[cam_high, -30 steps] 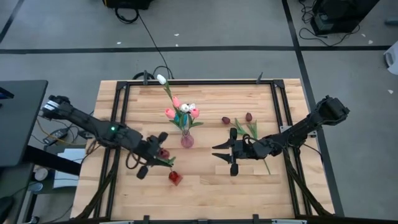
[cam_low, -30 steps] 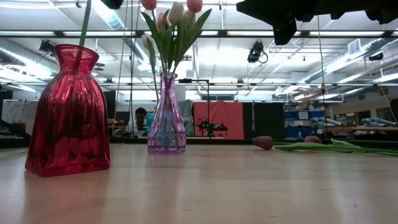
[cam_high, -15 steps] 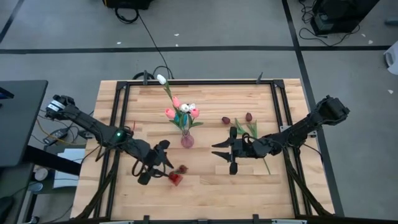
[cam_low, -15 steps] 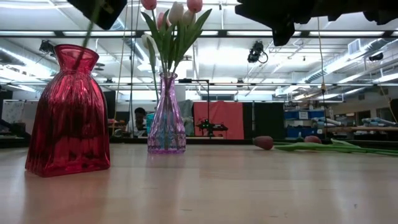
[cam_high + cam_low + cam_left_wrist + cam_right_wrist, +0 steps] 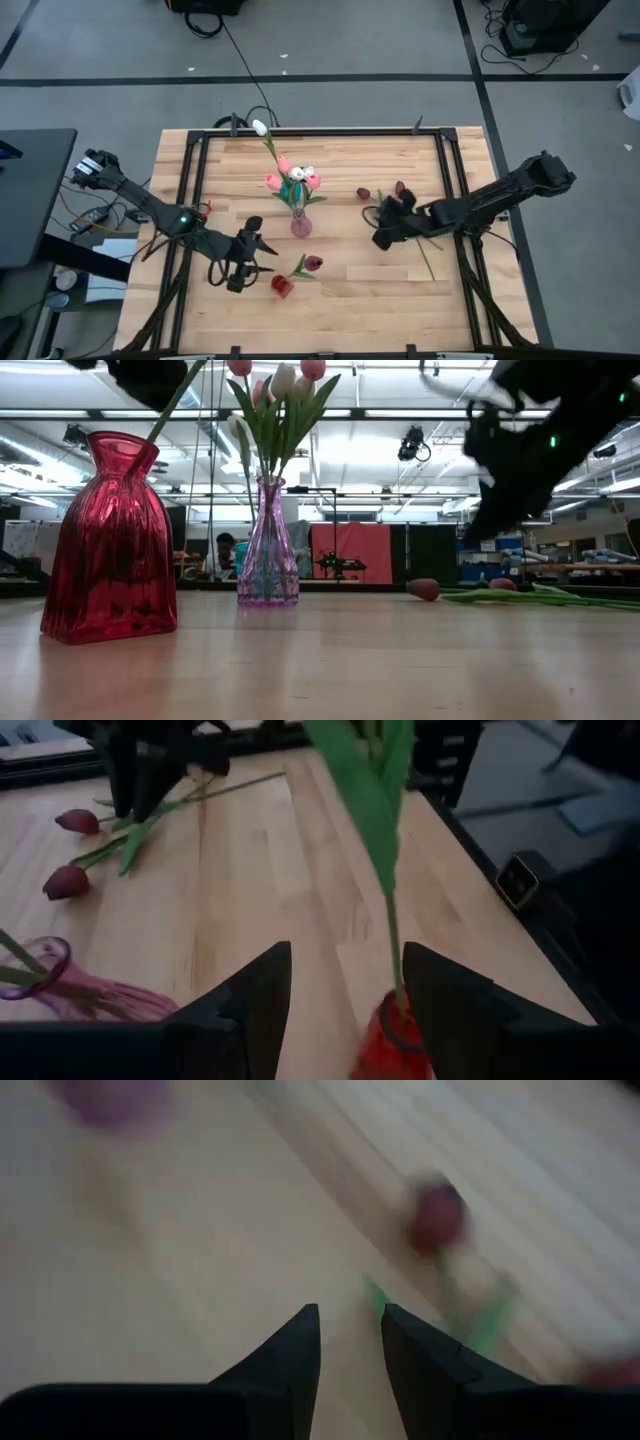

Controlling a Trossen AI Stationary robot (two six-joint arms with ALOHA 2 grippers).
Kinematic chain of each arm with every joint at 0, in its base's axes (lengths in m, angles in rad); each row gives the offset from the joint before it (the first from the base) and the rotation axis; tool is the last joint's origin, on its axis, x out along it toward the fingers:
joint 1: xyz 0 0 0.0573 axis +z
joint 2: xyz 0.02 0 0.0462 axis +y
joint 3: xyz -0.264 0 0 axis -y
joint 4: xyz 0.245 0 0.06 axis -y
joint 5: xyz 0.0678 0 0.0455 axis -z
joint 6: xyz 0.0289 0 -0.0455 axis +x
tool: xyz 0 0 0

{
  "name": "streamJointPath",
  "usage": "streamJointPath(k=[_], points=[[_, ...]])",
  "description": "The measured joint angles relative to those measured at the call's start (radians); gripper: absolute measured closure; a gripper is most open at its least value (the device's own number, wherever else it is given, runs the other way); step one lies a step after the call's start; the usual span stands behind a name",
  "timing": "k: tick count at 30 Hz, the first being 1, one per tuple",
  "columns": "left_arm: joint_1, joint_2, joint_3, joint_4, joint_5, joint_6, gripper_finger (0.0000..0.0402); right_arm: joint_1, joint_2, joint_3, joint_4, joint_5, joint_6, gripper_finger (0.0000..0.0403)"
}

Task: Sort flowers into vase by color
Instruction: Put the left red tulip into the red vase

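**Maroon tulip in the red vase**

Maroon tulip (image 5: 312, 262) stands with its stem in the red vase (image 5: 282, 287), its head leaning out toward 2 o'clock of the vase in the high view. My left gripper (image 5: 243, 268) sits between 10 and 11 o'clock of that vase, fingers parted and holding nothing; the stem and its broad green leaf rise between them in the left wrist view. Two more maroon tulips (image 5: 400, 188) lie flat on the table (image 5: 340, 300), dark heads toward the far edge, green stems trailing nearer. My right gripper (image 5: 386, 228) hangs over them, fingers narrowly apart and empty. Pink and white tulips (image 5: 292, 178) stand upright in the clear vase (image 5: 300, 226), between my two arms.
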Motion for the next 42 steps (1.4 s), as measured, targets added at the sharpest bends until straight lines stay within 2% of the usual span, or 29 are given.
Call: streamJointPath(k=[3,8,15,26,32,37,39,42], points=[[0.0,-0.003,-0.069,0.121,-0.004,-0.016,0.0204,-0.041,0.038,0.0,-0.077,-0.028,0.053,0.0282],[0.0,-0.012,-0.126,0.185,-0.004,-0.049,0.0204,-0.12,0.081,0.0,-0.094,-0.156,0.045,0.0292],[0.0,-0.017,-0.13,0.193,-0.005,-0.051,0.0204,-0.188,0.108,0.0,-0.151,-0.176,0.038,0.0316],[-0.001,-0.017,-0.13,0.209,-0.005,-0.058,0.0204,-0.233,0.153,0.005,-0.217,-0.276,0.025,0.0322],[-0.001,-0.017,-0.13,0.209,-0.003,-0.076,0.0204,-0.234,0.147,0.007,-0.22,-0.283,0.018,0.0358],[-0.001,-0.017,-0.13,0.208,-0.002,-0.077,0.0204,-0.216,0.089,0.03,-0.223,-0.262,-0.011,0.0395],[-0.001,-0.017,-0.13,0.208,0.0,-0.077,0.0204,-0.213,0.065,0.037,-0.229,-0.261,-0.02,0.0389],[-0.001,-0.017,-0.13,0.207,0.0,-0.08,0.0204,-0.213,0.038,0.038,-0.252,-0.267,-0.019,0.0354]])
